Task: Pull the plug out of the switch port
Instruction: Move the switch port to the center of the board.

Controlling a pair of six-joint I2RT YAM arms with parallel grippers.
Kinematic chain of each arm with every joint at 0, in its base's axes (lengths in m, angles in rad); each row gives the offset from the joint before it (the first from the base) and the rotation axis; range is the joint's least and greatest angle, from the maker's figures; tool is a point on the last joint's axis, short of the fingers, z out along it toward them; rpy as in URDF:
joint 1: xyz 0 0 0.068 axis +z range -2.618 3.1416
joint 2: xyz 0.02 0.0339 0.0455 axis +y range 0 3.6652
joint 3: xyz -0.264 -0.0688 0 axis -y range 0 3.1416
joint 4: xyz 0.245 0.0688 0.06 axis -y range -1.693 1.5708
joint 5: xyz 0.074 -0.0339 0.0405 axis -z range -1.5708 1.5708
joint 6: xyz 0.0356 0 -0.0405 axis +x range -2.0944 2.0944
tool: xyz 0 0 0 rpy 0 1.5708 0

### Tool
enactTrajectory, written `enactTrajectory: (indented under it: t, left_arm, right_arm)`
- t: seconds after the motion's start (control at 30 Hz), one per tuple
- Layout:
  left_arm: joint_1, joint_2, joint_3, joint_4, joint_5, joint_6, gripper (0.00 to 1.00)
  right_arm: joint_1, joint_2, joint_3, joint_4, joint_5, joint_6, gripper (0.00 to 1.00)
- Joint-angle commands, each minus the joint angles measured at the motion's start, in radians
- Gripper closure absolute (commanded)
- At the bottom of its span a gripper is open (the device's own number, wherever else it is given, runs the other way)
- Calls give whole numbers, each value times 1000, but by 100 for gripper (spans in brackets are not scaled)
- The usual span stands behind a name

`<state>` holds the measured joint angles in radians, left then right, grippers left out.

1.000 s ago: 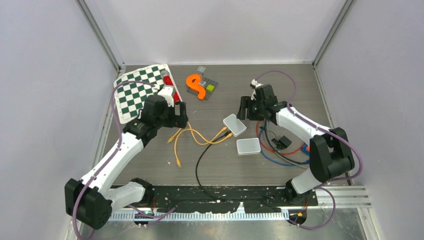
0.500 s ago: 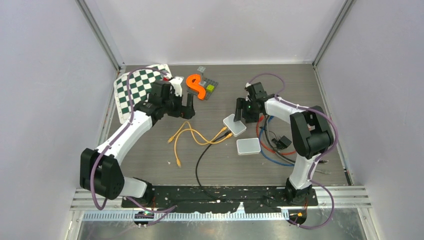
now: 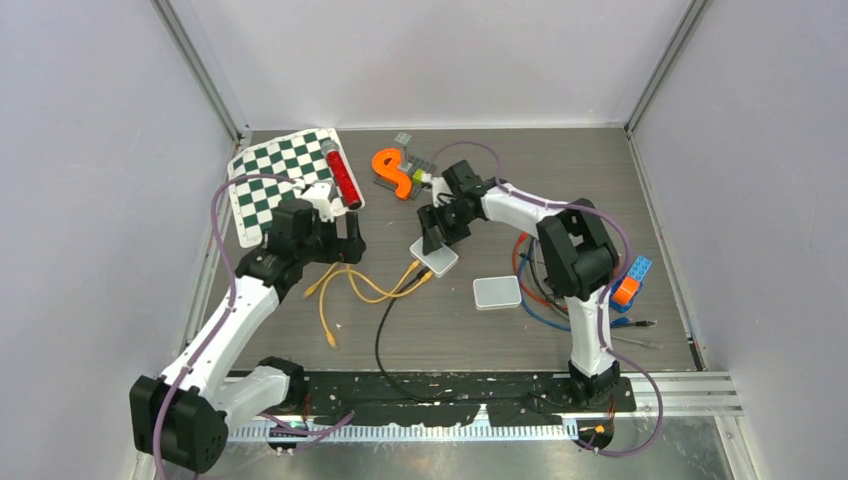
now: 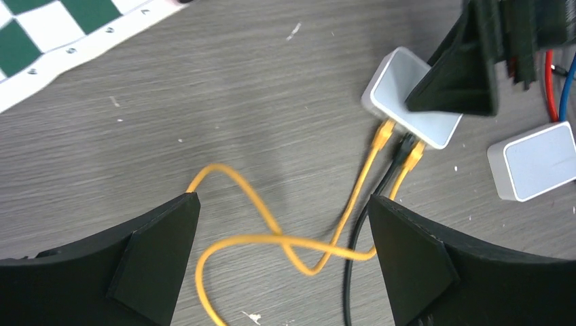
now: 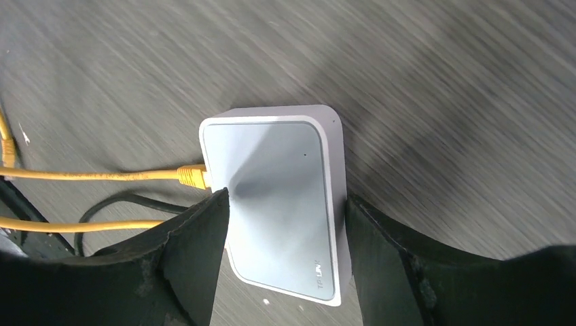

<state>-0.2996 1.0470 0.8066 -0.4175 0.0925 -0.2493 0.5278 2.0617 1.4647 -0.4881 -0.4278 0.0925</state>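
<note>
A green-and-white checkered mat (image 3: 270, 185) lies flat at the far left corner of the grey wood-grain table (image 3: 600, 180), and a red cylinder (image 3: 342, 174) rests along the mat's right edge. Just to the right of it, an orange S-shaped plastic piece (image 3: 392, 172) sits against a dark grey studded base plate (image 3: 420, 166) that carries a small yellow-green brick (image 3: 420, 177). Toward the right of the table, a small white rounded box (image 3: 497, 292) lies flat just beside a loose tangle of red and blue cables (image 3: 545, 318), and further right a blue toy brick (image 3: 637, 268) and an orange toy brick (image 3: 626, 290) touch each other.
</note>
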Motion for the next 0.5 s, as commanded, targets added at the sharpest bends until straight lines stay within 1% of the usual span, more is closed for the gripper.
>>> enactTrajectory:
  t: [0.0,0.13,0.2,0.27,0.3,0.33,0.47]
  left_arm:
    - [22,-53,-7,-25,-77,-1,0]
    - [53,-55,-28,-54,-84,-12,1]
    - [68,-40,-21,-72,-117,-20,1]
    - [88,-20,-10,-83,-124,-32,0]
    - [98,-14,-8,-81,-122,-33,0]
    - [107,-5,-5,-76,-121,-33,0]
    - [160,36,9,-54,-97,-40,0]
  right_arm:
    - [99,58,153,-70,-11,-125,30]
    - [165,123,255,-143,4,-181,30]
    - [185,128,279,-157,26,-196,30]
    - [190,96,259,-127,68,-183,30]
    - [186,55,228,-109,81,-161,30]
    - [181,32,206,-68,101,-147,30]
    - [144,-126,56,88,67,-21,30]
